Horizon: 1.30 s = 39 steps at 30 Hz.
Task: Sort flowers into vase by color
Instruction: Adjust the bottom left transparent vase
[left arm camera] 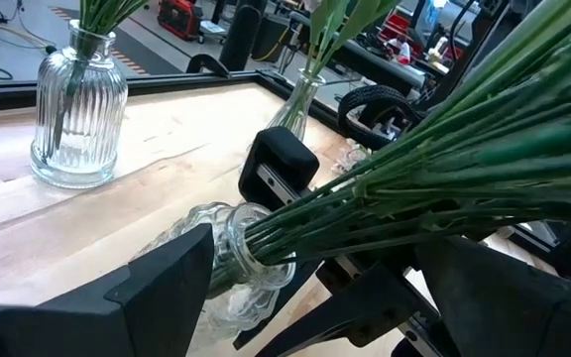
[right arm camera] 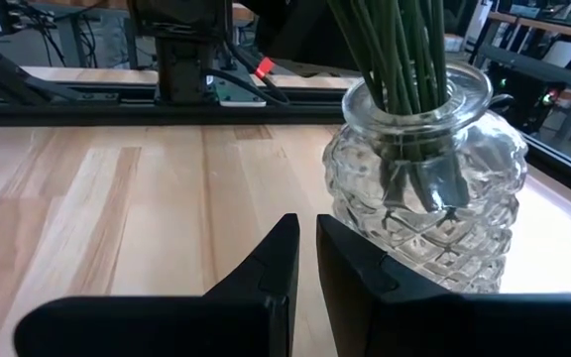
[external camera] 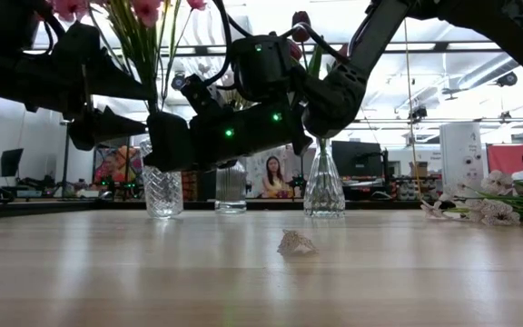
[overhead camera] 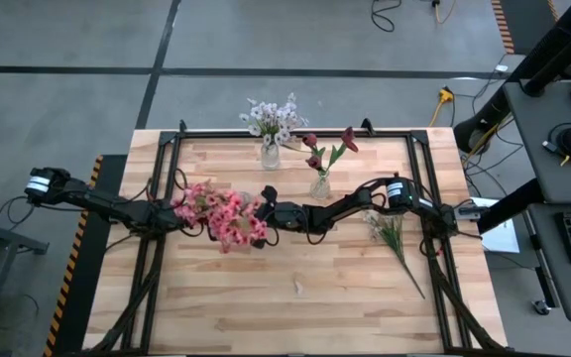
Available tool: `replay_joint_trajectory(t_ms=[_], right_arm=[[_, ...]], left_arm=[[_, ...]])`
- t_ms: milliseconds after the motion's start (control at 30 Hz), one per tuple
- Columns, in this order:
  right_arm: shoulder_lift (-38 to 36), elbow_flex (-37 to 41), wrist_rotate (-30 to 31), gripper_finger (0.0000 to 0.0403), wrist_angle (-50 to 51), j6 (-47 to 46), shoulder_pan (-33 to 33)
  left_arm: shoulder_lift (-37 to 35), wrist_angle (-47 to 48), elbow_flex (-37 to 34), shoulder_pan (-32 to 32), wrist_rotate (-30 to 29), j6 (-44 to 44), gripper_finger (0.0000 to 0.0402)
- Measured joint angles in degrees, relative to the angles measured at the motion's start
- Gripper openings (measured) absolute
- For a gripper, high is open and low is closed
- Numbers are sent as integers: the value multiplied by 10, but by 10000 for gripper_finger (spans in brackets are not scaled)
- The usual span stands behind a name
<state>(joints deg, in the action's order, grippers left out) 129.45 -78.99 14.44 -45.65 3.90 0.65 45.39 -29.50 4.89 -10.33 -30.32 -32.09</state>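
A bunch of pink flowers (overhead camera: 221, 218) stands with its green stalks (left arm camera: 414, 169) in a knobbly glass vase (right arm camera: 419, 198) at the table's middle left. My left gripper (left arm camera: 315, 248) is open, with one finger on either side of the stalks just above the vase's mouth. My right gripper (right arm camera: 307, 233) is shut and empty, beside the vase's wall. White-lilac flowers (overhead camera: 271, 121) stand in a ribbed vase (left arm camera: 72, 109) at the far edge. Dark red tulips (overhead camera: 327, 151) stand in a slim vase (external camera: 323, 186). A loose bunch of white flowers lies flat on the table at the right. My right gripper's shut fingers (right arm camera: 365, 268) stand close against the knobbly vase's upper wall, coming level from the table's right. I cannot tell whether they touch it.
A small pale scrap (external camera: 296, 242) lies on the boards toward the near edge. A black frame (overhead camera: 167, 159) runs around the table top. The near half of the table holds only the scrap and stalks of the loose bunch.
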Motion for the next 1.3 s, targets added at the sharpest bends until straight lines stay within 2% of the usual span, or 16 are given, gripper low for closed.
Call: replay_joint_trajectory(t_ms=[1300], right_arm=[[-30, 0, 22, 33, 5, 29, 1]], left_arm=[[-6, -5, 0, 0, -21, -39, 332]])
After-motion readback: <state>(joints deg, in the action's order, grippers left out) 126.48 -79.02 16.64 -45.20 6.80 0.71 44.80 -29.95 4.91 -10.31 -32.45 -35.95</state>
